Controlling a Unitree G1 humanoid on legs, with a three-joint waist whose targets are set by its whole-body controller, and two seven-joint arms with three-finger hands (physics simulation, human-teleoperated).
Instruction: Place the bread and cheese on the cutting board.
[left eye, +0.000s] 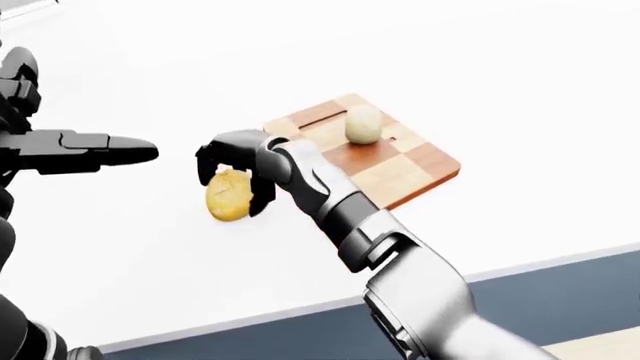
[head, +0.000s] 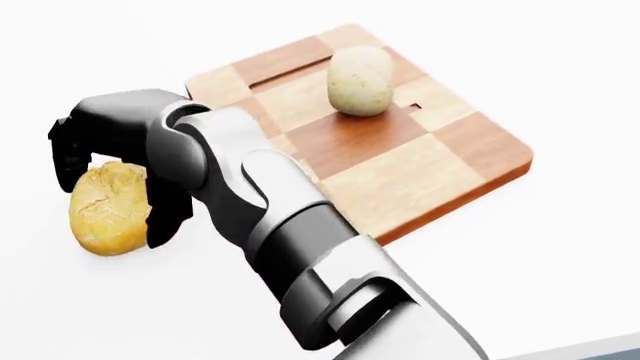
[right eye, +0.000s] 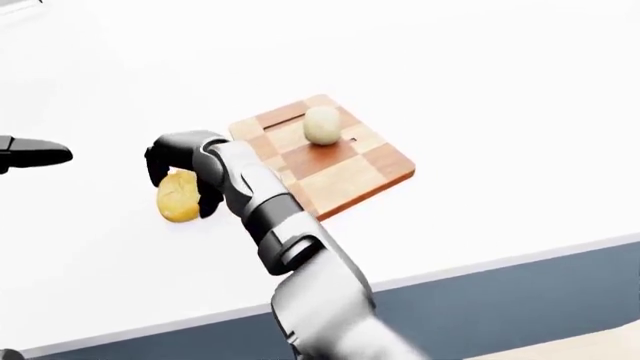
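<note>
**Right hand cupped over the bread beside the board**

Yellow bread (head: 107, 210) lying on the white counter (head: 560, 67), at nine o'clock of the cutting board (head: 430, 161) and clear of its edge. Draped over from twelve o'clock by the right hand (head: 115, 161), fingers (head: 168, 214) curled down both sides, not clearly clamped. Pale cheese (head: 360, 80) resting upright on the board. Left hand (left eye: 90, 146) well off at nine o'clock, fingers stretched out flat, holding nothing
</note>
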